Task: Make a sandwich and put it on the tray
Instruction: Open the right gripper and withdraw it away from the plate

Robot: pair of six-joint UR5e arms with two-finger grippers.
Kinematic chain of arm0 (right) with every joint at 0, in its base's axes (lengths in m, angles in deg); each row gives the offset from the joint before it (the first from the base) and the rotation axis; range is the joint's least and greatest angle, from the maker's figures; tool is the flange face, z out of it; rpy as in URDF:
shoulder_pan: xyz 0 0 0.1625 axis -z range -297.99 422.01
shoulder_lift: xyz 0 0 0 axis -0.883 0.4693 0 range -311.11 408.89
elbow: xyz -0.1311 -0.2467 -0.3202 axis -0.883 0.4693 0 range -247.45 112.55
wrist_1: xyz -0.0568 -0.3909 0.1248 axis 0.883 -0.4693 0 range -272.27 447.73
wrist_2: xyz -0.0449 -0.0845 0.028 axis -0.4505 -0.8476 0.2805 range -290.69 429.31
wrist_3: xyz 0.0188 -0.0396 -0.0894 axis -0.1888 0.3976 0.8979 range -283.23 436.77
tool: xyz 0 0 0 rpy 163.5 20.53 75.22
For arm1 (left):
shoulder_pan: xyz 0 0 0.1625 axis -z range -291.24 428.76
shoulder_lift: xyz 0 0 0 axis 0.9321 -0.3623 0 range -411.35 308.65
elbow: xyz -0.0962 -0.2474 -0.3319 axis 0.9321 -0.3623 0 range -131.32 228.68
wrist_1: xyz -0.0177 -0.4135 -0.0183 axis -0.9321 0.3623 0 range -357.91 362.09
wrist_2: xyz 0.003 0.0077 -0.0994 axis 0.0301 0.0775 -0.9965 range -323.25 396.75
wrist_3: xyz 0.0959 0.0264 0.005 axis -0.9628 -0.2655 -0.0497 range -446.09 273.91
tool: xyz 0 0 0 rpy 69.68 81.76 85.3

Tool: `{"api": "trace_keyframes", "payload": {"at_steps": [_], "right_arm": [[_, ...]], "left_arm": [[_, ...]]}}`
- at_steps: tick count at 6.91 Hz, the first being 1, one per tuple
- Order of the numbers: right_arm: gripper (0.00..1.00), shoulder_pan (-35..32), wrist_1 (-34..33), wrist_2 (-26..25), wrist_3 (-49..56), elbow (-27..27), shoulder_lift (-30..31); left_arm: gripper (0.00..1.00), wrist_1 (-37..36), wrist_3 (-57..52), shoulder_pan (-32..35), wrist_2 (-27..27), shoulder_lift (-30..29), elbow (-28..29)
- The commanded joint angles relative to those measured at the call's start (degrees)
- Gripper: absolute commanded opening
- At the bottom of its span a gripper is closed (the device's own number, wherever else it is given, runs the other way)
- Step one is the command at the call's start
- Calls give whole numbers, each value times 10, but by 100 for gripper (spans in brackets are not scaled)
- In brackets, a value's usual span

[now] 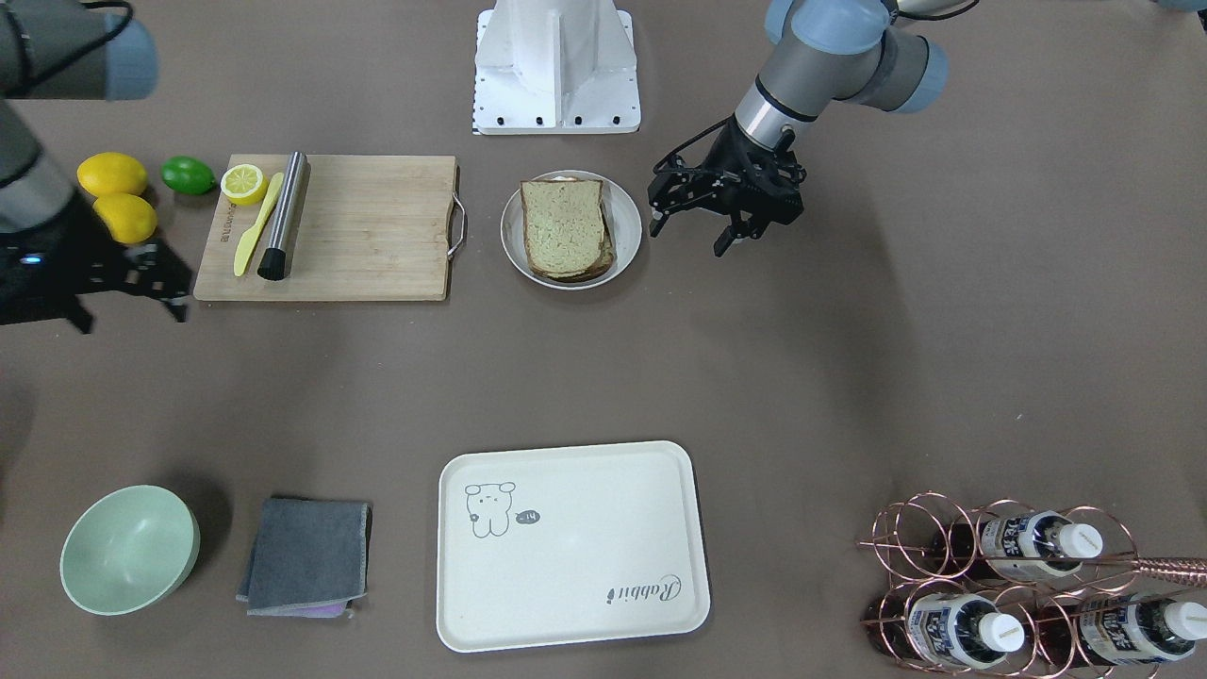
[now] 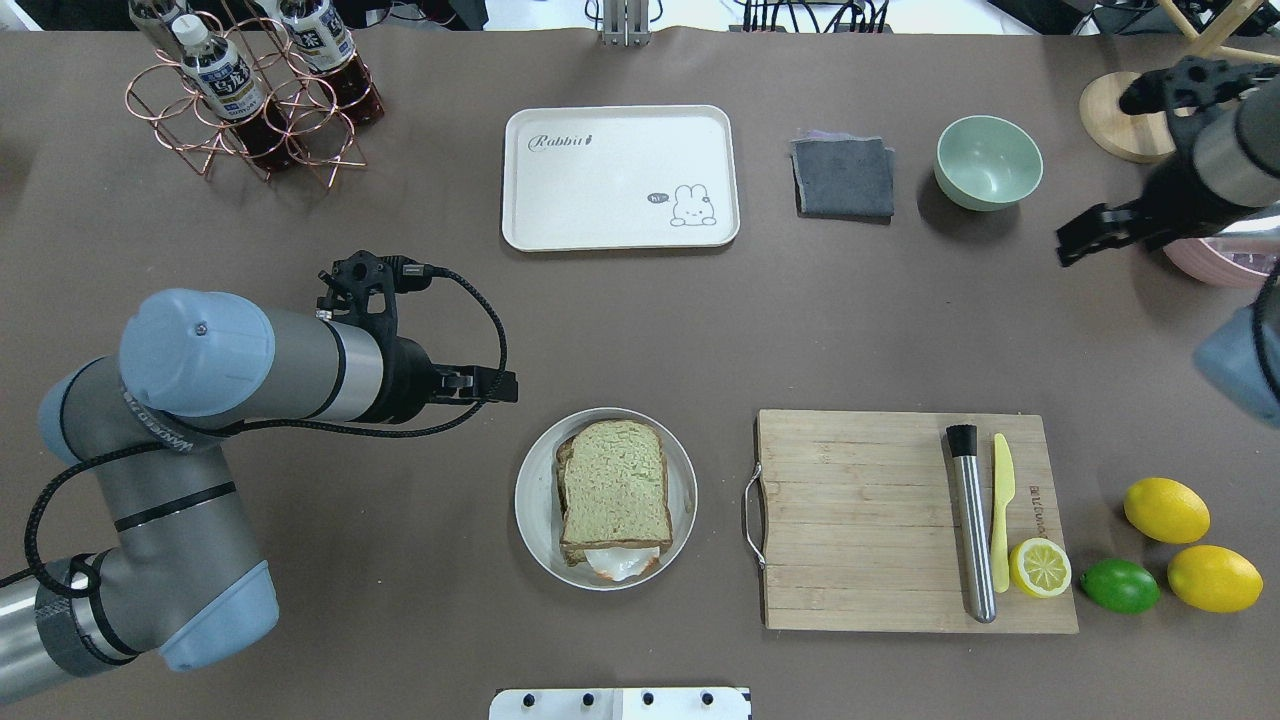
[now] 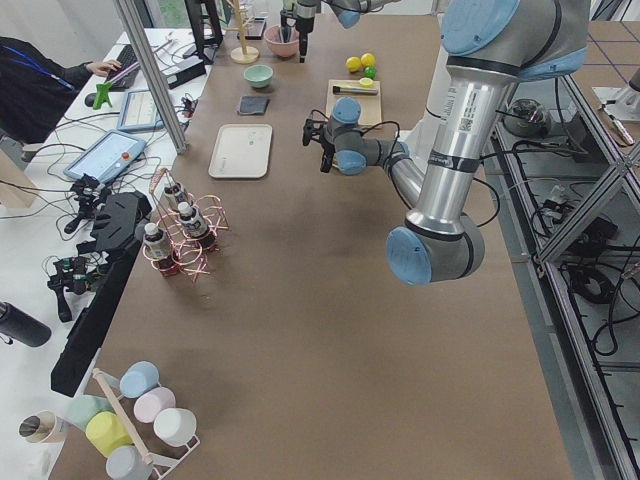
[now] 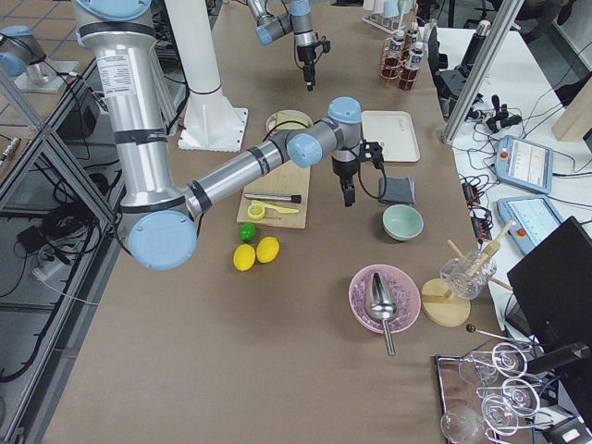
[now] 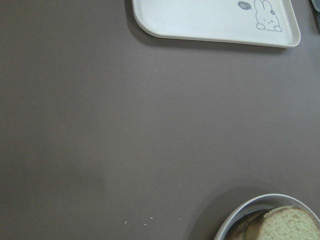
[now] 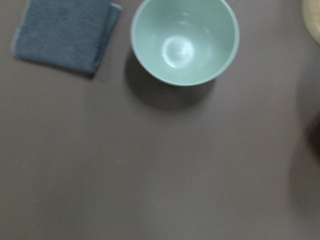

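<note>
Sandwich [image 2: 613, 490] of two square tan bread slices with dark brown crusts lies stacked on a round white plate [image 2: 537, 510]. The white-and-orange edge of a fried egg shows between the slices on the robot's side. The plate sits on the brown counter [image 2: 400, 600] near the wooden cutting board [image 2: 860, 520], not touching it.

The large cream-white rounded-rectangle tray [image 2: 600, 190] with a raised rim lies well apart from the plate, farther across the counter. The sandwich is not yet on it.

The left tool [image 1: 688, 238] hangs just beside the plate, its fingers apart and gripping nothing. The right tool [image 1: 132, 319] is off toward the counter's other end, fingers apart and likewise gripping nothing. Its wrist view looks down on a pale green bowl [image 6: 185, 40] and a folded grey cloth [image 6: 65, 32].
</note>
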Motion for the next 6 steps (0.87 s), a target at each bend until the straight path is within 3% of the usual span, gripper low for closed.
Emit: {"api": "trace_keyframes", "payload": {"at_steps": [1,2,5,6], "right_arm": [[100,-156,-34,67,256,41,81],[100,-204,-34,91,345,74,109],[100,-234,-33,91,363,81,126],[100,-235,-32,90,364,81,127]], "left_arm": [[99,-9,-3,-18,-1,-17,10],[100,-10,-3,-60,5,-11,13],[95,-8,-1,-105,47,-10,32],[87,-7,-1,-104,47,-10,29]]}}
